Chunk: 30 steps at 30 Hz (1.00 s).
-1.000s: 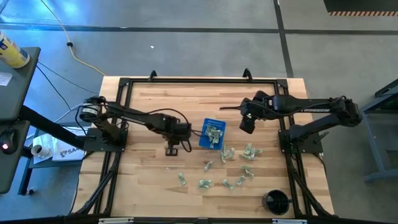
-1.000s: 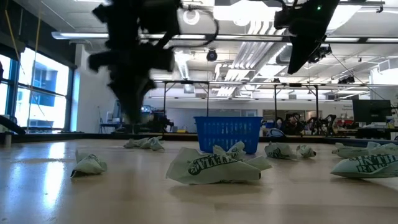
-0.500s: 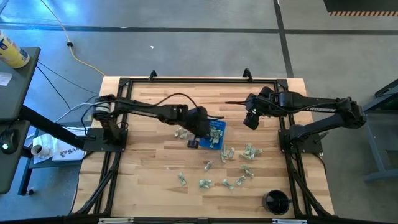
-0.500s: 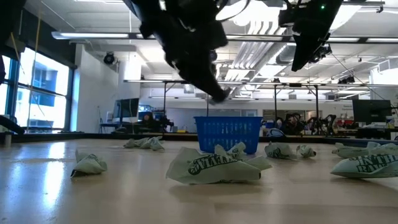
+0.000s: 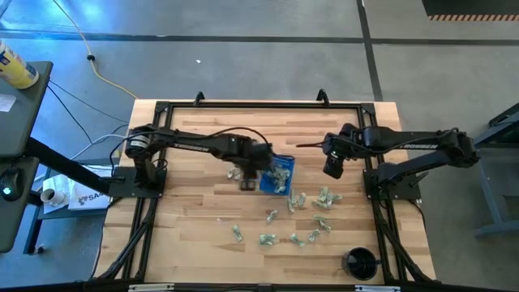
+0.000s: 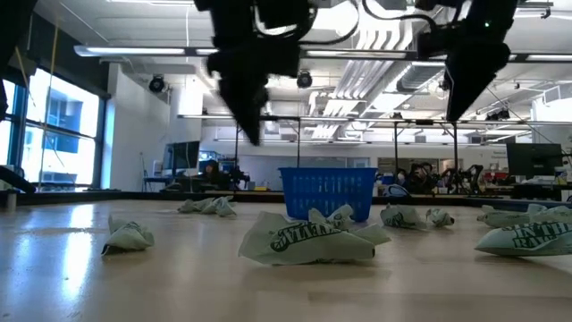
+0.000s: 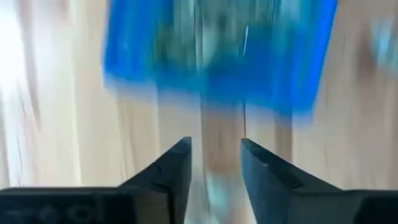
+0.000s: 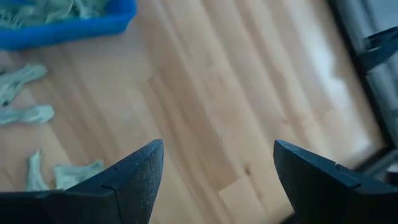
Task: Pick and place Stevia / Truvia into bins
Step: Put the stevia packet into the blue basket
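The blue bin stands mid-table with Stevia sachets in it. Several more pale green sachets lie loose on the wood nearer the front edge; one big crumpled one lies in front of the bin. My left gripper hangs above the table just left of the bin, pointing steeply down. Its fingers are open, with the blurred bin ahead of them and only a pale smear between them. My right gripper hovers open to the right of the bin, over bare wood.
A round black cup stands at the near right corner. The black frame rails run round the table's edge. Bare wood lies on the table's far left and behind the bin.
My left gripper rose from the table near the bin's left, swung toward the bin with a sachet at its tips, then drew back a little leftward; that sachet no longer shows at its tips. My right gripper drifted slightly toward the right and near edges.
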{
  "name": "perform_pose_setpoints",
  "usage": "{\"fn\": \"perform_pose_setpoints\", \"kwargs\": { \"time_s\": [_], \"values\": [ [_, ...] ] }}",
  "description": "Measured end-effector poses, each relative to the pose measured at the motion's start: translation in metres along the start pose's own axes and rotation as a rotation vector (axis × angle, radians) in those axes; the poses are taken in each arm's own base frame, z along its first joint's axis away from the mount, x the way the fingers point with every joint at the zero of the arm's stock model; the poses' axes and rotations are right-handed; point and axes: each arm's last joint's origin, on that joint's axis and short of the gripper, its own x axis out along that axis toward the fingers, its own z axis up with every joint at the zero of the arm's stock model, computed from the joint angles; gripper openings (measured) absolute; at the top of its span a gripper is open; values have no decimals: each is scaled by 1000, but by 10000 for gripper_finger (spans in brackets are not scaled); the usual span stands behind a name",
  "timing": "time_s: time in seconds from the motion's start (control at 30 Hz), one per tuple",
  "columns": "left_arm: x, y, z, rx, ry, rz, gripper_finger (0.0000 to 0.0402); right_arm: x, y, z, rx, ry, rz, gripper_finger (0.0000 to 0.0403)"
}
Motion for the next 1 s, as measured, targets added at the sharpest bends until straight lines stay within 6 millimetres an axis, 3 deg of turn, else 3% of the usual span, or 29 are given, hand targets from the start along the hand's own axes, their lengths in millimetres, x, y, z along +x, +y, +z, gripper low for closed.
{"fn": "perform_pose_setpoints", "kwargs": {
  "time_s": [0.2,0.37,0.47,0.57,0.77,1.0],
  "values": [
    [-7,0,-39,-41,159,-23,204,20,7,-6,-20,-34,90,293],
    [20,29,-73,-459,275,-55,206,24,9,-4,19,-71,104,293],
    [32,33,-76,-632,226,-114,207,23,9,-2,40,-90,104,293],
    [44,31,-77,-688,173,-125,207,23,9,-2,43,-90,104,293],
    [61,32,-91,-730,197,44,207,23,9,-2,86,-88,104,293],
    [76,32,-90,-680,157,34,203,23,8,-1,125,-99,90,293]
  ]
}}
